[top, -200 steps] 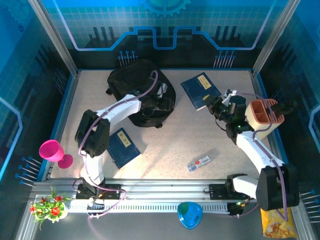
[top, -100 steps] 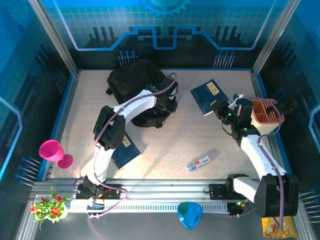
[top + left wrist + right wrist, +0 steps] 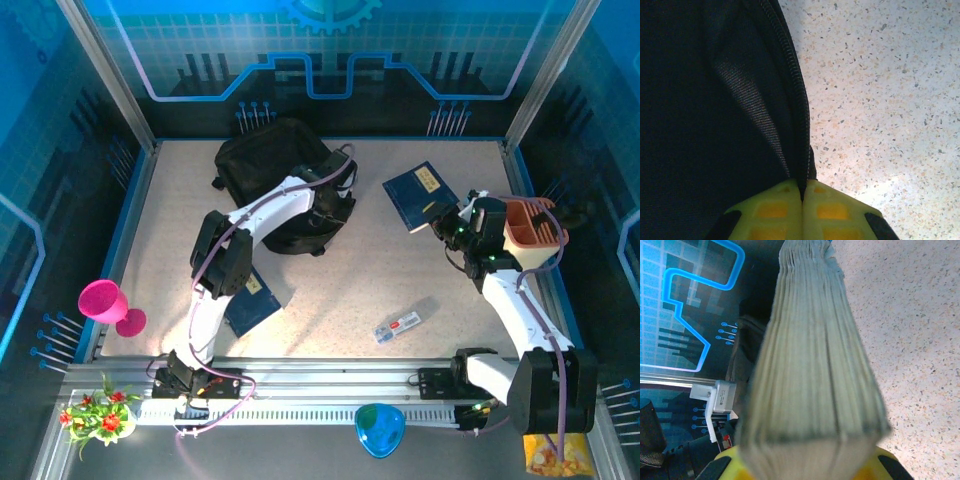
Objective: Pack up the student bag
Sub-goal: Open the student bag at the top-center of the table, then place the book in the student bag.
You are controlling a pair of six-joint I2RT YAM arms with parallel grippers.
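The bag (image 3: 270, 175) lay just left of centre on the surface (image 3: 400, 280), its zip edge pinched in the closed left claw (image 3: 338, 205). To its right, well apart, the right claw (image 3: 447, 222) clamped a book (image 3: 420, 192) that reached toward the bag. The bag's inside was hidden.

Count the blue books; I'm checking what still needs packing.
2. One book is clamped in the right gripper, right of the bag; the other lies on the table, partly under the left arm. Others may be hidden inside the bag.
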